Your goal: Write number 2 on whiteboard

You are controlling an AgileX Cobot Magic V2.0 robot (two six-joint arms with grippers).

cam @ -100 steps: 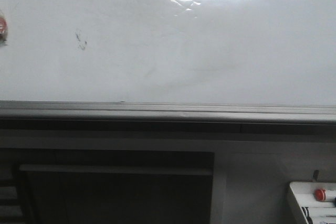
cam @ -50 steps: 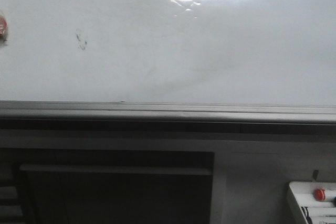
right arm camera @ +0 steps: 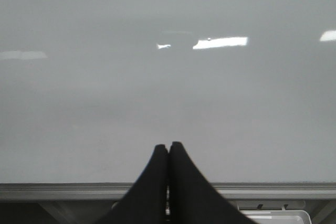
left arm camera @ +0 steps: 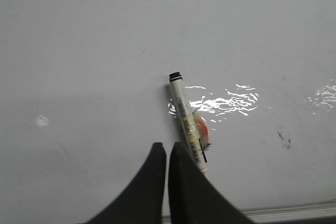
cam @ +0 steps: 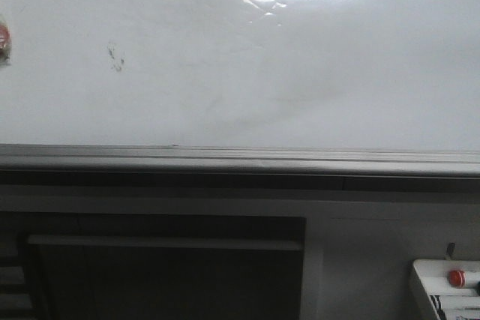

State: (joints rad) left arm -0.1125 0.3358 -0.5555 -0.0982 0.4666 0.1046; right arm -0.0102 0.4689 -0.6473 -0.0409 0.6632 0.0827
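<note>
Both claws pinched together, empty; marker (left arm camera: pixel 188 124) on whiteboard (cam: pixel 225 73); no legible numeral.

Left end effector (left arm camera: pixel 167 153): black fingers pressed together, nothing between them. Right end effector (right arm camera: pixel 168 153): fingers likewise closed, tips touching.

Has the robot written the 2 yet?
Not yet. The whiteboard shows only a small dark smudge, no 2. The left end effector is shut right beside a marker that rests against the board, apparently not gripping it. The right end effector is shut too, facing bare board. Taking the marker and all the writing are left.
</note>
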